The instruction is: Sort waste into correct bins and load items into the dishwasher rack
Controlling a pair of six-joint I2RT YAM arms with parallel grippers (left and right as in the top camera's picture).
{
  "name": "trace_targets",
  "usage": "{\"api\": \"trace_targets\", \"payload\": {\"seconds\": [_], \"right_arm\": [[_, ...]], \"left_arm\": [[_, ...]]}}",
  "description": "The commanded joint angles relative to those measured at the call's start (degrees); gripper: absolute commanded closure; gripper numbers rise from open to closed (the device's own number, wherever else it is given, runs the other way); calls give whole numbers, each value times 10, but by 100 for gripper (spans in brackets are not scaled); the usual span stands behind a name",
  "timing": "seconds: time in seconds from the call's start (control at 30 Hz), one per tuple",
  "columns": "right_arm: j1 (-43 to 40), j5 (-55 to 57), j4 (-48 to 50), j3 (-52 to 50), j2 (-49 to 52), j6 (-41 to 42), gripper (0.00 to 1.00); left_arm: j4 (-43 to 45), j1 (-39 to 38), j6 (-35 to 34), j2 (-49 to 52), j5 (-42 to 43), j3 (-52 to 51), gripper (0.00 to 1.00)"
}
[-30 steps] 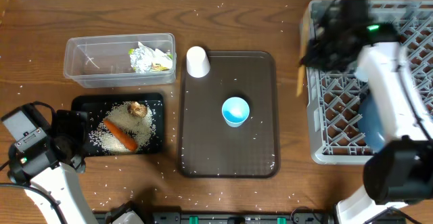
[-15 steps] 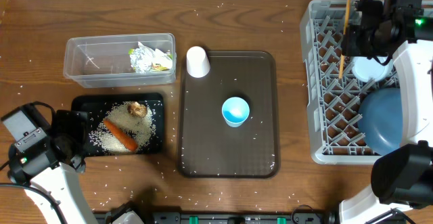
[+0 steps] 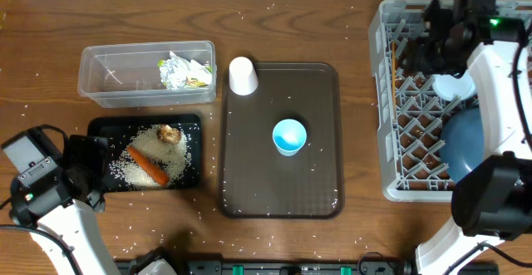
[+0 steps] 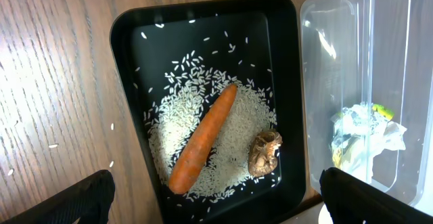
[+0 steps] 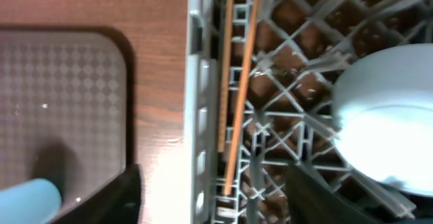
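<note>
Starting overhead: seeing the right gripper (image 3: 426,49) hanging over the left side of the large square grey plastic rack with upright pegs (image 3: 386,154). Spotting the thin wooden chopsticks (image 3: 393,69) lying along that left edge, inside the rack. Also noticing a big blue plate (image 3: 465,146) and a small white bowl (image 3: 453,86) parked in there. Finding a white cup (image 3: 242,76) at the corner of the flat brown serving tray (image 3: 249,171) and a light-blue cup (image 3: 289,135) near its middle. Seeing a crumpled white-green-yellow wrapper (image 3: 184,70) in the clear rectangular plastic tub (image 3: 108,76). Catching the left gripper (image 3: 83,175) parked just beside the shallow black rectangular tray (image 3: 96,130).

Moving to the left wrist: looking down at an orange carrot (image 4: 203,139) lying on white rice grains (image 4: 240,129), with a small brown food lump (image 4: 265,153) just beside it. Showing both fingers spread wide, gripping nothing.

Moving to the right wrist (kinda blurry): seeing fingers (image 5: 122,197) well apart and the chopsticks lying loose between rim and pegs, not pinched.

Guessing at the release of the chopsticks here. So: going straight up with jaws wide, avoiding clipping pegs or nudging the sticks, and checking for both lying flat before heading for the cups.
</note>
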Motion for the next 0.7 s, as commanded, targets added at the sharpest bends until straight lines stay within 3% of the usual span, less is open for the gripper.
{"api": "trace_targets", "payload": {"seconds": [0.0,0.1,0.43,0.67], "right_arm": [[4,3,-11,4,2,23,31],[5,-14,-37,5,2,40,29],[26,-151,-116,5,-44,40,37],[85,-122,-172,4,-78,40,42]], "left_arm": [[-2,2,8,0,-9,7,2],[-2,2,8,0,-9,7,2],[-2,2,8,0,-9,7,2],[-2,2,8,0,-9,7,2]]}}
